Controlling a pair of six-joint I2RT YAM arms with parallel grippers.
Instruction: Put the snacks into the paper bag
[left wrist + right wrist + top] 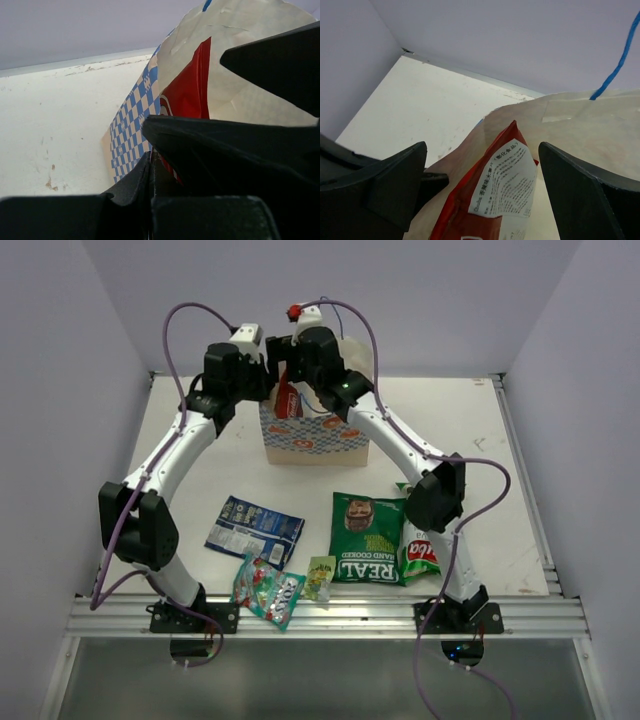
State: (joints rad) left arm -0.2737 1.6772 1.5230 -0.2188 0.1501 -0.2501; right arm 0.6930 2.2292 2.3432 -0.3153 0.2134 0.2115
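The tan paper bag [315, 443] with its blue-white checkered band stands at the back of the table. A red packet [288, 400] stands inside its open mouth. My left gripper [270, 388] is shut on the paper bag's left rim; in the left wrist view its jaws [151, 156] pinch the edge next to the checkered paper bag wall [129, 131] and the red packet [191, 95]. My right gripper [294, 370] hangs open over the bag. In the right wrist view the red packet [505, 185] stands loose between the spread fingers [395, 185] of the right gripper [485, 192].
Near the front edge lie a dark blue packet [254, 527], a colourful candy packet [267, 592], a tiny yellow-green sachet [320, 577], a dark green "REAL" bag [367, 537] and a green-white bag [420, 552]. A blue string handle [615, 65] rises from the bag.
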